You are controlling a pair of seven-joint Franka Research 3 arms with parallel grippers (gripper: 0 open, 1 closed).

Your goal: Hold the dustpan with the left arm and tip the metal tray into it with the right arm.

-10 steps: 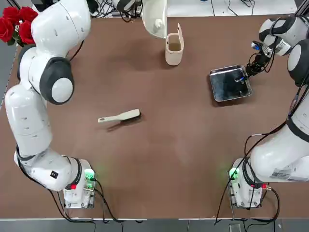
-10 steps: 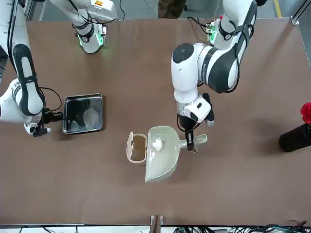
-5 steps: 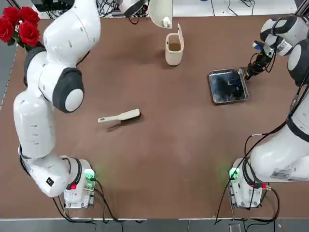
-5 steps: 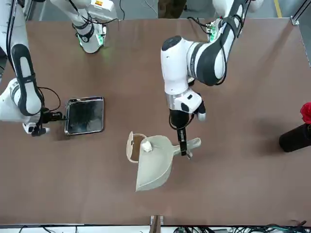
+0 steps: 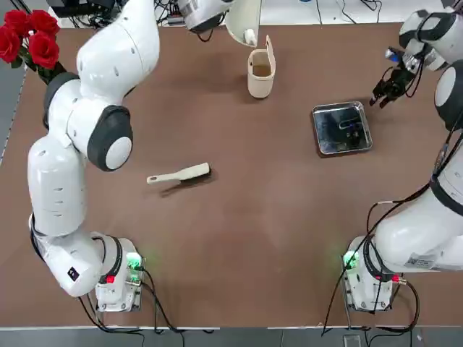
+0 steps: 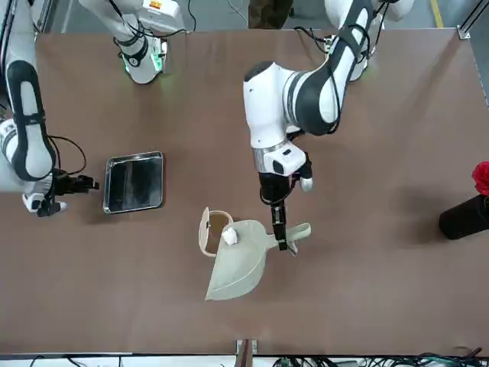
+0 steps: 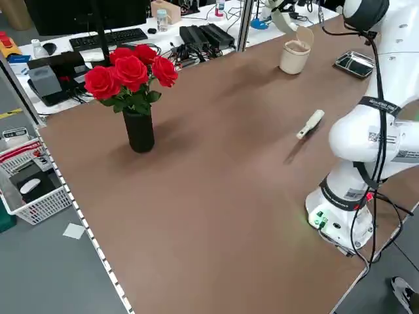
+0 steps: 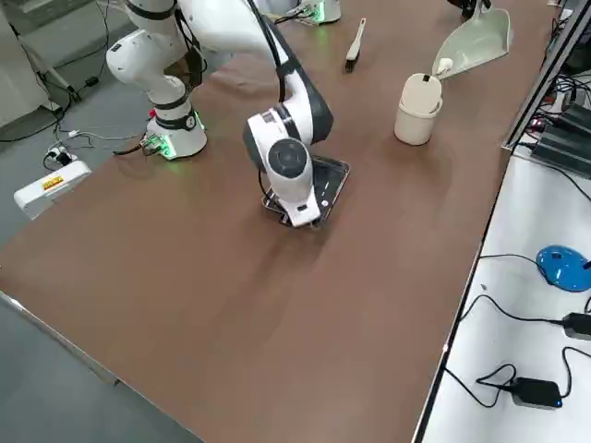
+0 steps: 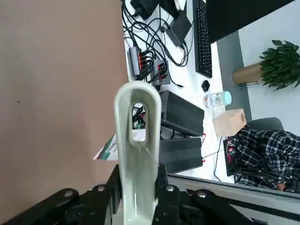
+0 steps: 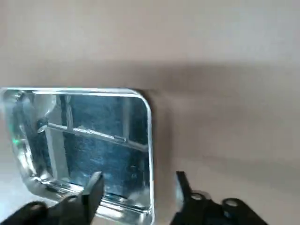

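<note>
Steel gleams at about three o'clock on the bench [image 5: 239,238] in your top view: the metal tray [image 5: 342,128] lies flat on its base, and the right gripper [image 5: 384,92] sits just off its outer edge toward two o'clock, fingers apart and touching nothing. In the right wrist view those fingers frame the tray's rim without gripping it, so I judge the tray is down and free. At twelve o'clock the left gripper [image 6: 280,235] is clamped on the stubby handle of the dustpan [image 6: 236,264], and the left wrist view shows the two pads pinching that handle from both sides. You can see from the front view why it is held so: the scoop slopes away from the handle with a small white lump [image 6: 229,236] resting inside at the open edge by the cup, which a mouth-down hold lets slide out. The cream cup [image 5: 260,70] stands upright just beside the scoop, the hand brush [image 5: 179,174] lies alone at about nine o'clock, and the red roses [image 5: 27,32] stand at the far corner near ten o'clock, well clear of both arms
</note>
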